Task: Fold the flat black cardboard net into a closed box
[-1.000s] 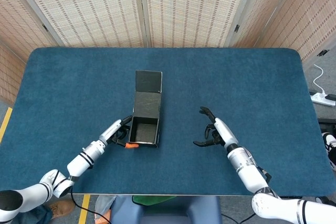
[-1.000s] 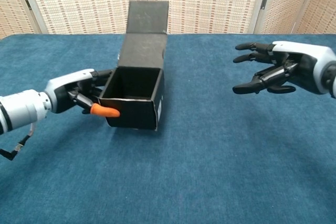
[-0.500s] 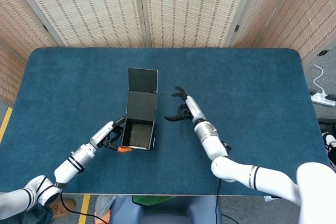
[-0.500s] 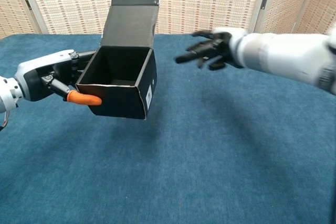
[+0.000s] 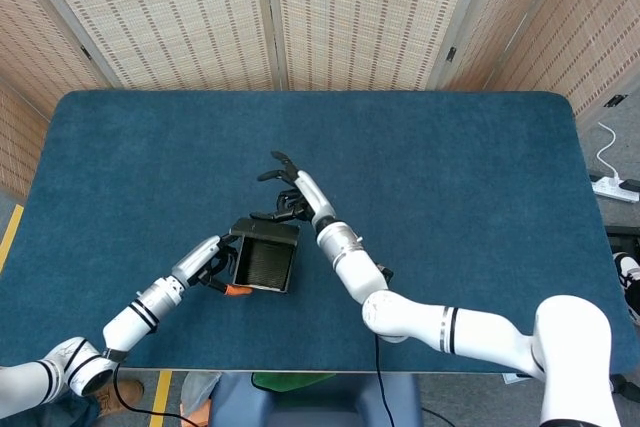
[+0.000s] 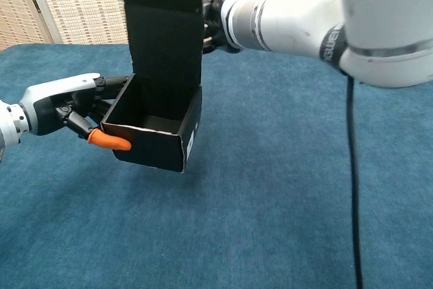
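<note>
The box (image 6: 157, 130) sits left of centre over the blue tabletop (image 5: 470, 167), its mouth open and facing up and toward the robot. In the chest view its near bottom edge looks raised off the cloth, so the box is tilted; whether the far edge touches the tabletop cannot be told. The lid (image 6: 164, 28) stands up from the far wall as one tall flap, its long axis running upward and out of the top of the chest view. In the head view the lid is seen nearly edge-on, as a narrow dark strip at the far rim of the box (image 5: 264, 259).

The left hand (image 6: 71, 103) grips the box by its left wall, fingers closed on the wall's edge, with an orange fingertip (image 6: 108, 140) lying against the near left corner. In the head view the same hand (image 5: 212, 262) meets the box from the left.

The right hand (image 5: 290, 192) reaches in behind the lid, fingers spread apart and holding nothing; its fingers are at the lid's far face, though contact cannot be confirmed. In the chest view the lid hides most of this hand (image 6: 211, 25).
</note>
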Motion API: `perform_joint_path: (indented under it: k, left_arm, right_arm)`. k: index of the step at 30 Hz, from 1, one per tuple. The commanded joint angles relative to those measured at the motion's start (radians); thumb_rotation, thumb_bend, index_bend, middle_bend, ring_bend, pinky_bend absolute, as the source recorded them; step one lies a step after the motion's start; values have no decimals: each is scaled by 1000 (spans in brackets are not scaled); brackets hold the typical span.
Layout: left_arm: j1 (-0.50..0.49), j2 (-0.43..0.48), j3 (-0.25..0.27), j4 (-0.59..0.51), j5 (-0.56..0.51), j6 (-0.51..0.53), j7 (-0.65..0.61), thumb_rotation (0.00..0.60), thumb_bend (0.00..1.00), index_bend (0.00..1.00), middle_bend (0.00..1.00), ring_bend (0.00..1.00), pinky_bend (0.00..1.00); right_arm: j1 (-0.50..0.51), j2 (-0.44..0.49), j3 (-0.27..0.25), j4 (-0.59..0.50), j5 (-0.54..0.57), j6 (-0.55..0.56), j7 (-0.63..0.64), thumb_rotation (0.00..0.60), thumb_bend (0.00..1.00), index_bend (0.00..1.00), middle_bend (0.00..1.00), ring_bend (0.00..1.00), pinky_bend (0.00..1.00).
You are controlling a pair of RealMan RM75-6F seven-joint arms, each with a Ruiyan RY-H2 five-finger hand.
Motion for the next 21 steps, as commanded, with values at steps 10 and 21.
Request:
perform_joint_path:
  k: [10, 21]
  left_arm:
    - [18, -26, -40, -11, -126, -99, 146, 600, 218, 542, 562, 695, 904]
    - [26, -66, -84, -17, -270, -203, 331, 600, 218, 314, 404, 775, 927]
  right_arm:
    - [79, 98, -289, -181, -22, 36, -264, 600, 0, 56, 260, 735, 1000]
    - [99, -44, -376, -80, -191, 257, -423, 600, 0, 71, 273, 750, 1000]
